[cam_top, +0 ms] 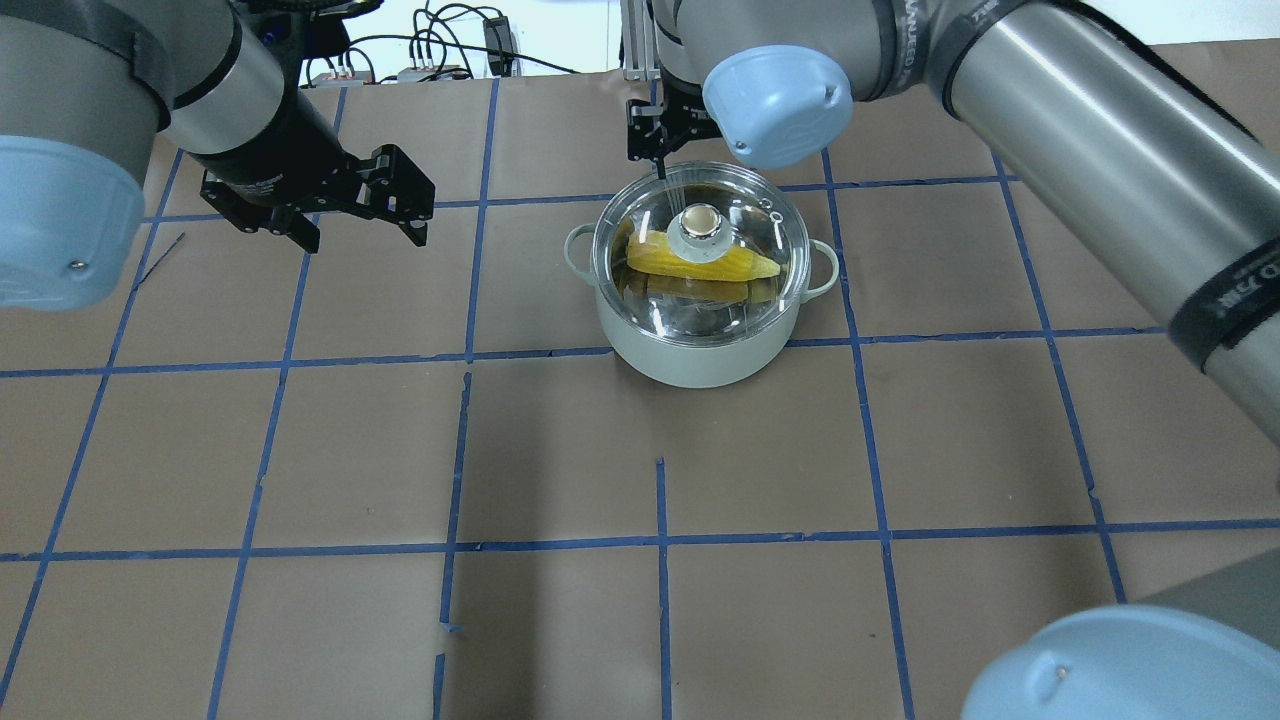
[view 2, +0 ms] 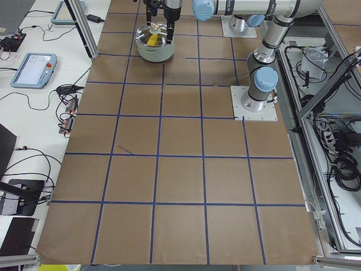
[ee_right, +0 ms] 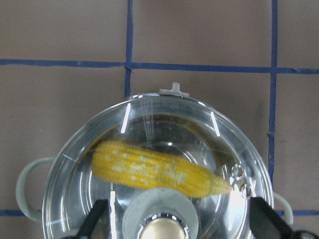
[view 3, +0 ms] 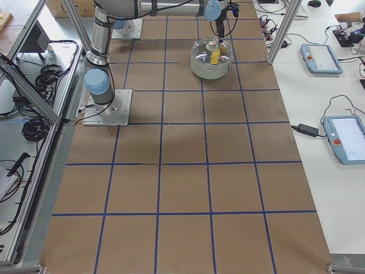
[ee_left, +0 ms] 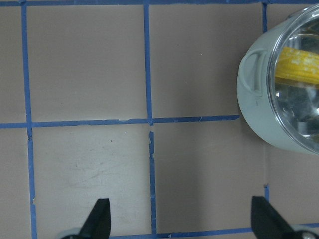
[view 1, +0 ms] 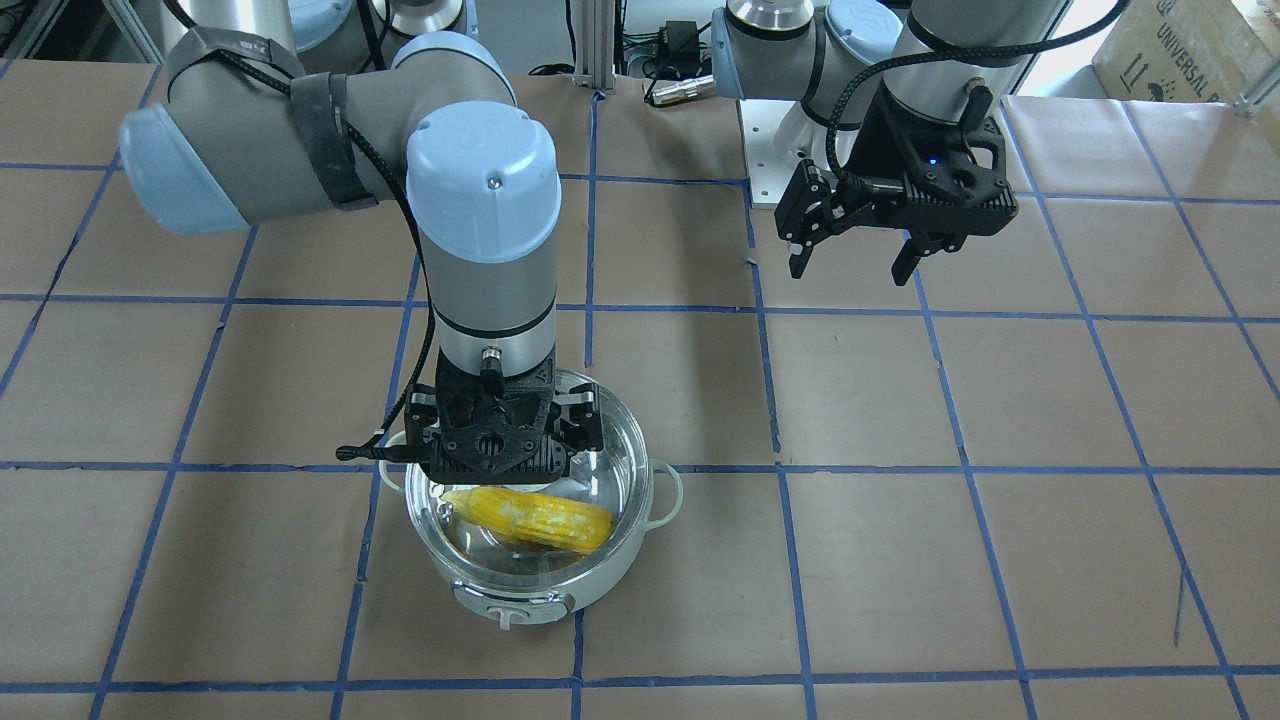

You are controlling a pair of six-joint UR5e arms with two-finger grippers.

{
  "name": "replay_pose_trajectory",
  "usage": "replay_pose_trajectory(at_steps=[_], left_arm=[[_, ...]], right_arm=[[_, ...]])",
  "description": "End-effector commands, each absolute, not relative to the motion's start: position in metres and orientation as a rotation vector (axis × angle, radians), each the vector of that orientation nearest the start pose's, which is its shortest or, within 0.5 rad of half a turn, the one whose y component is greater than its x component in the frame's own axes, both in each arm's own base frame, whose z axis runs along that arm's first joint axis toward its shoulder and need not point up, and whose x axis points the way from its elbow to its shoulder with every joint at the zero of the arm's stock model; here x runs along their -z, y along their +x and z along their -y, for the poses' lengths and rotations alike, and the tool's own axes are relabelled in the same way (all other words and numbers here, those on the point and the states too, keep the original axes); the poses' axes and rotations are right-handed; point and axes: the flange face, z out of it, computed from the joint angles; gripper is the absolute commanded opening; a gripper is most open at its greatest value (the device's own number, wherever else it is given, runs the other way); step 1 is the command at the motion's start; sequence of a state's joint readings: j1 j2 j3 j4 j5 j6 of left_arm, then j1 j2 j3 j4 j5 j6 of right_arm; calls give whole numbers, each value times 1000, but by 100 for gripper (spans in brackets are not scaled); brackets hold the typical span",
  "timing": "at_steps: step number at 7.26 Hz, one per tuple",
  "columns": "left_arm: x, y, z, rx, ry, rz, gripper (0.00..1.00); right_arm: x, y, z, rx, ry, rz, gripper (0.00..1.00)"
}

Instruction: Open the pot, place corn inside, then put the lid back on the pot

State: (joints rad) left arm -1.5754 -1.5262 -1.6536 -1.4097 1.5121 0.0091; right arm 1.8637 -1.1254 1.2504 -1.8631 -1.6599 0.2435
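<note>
Tabletop of brown paper, blue-taped; left gripper spread, right gripper seemingly spread too.

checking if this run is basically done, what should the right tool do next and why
Probably just lift the right tool straight up and clear of the pot. Its fingers are spread wide and do not touch the pale grey knob. The glass lid looks seated on the pot's rim, and the corn cob lies inside, so nothing seems left to place.

Silver-grey arm tubes, pale-blue joint caps, black braided cables; left claw, right claw black.
</note>
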Motion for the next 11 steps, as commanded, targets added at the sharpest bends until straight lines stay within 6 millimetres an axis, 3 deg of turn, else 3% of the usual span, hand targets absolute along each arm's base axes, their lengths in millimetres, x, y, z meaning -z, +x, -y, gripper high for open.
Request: replay_pose_trajectory(at_steps=[1, 2, 3, 4, 5, 6, 11], left_arm=[[-486, -141, 483, 196, 28, -3193, 100], [-486, -141, 483, 197, 28, -3195, 100], [-486, -141, 484, 196, 25, -3193, 100], [-486, -140, 484, 197, 25, -3193, 100], [-486, -139, 484, 197, 23, -3191, 100], [-486, -139, 484, 196, 20, -3192, 100], [-487, -138, 483, 199, 18, -3188, 100]], right_arm=[[-486, 253, 629, 368, -68, -3165, 100], [-510, 196, 616, 267, -68, -3153, 100], [-534, 151, 585, 192, -88, -3118, 100], [-542, 125, 545, 183, -63, -3102, 100], [-527, 120, 499, 142, -41, -3095, 100], [-509, 121, 467, 108, -40, -3095, 100], [-513, 117, 454, 58, -10, -3143, 100]])
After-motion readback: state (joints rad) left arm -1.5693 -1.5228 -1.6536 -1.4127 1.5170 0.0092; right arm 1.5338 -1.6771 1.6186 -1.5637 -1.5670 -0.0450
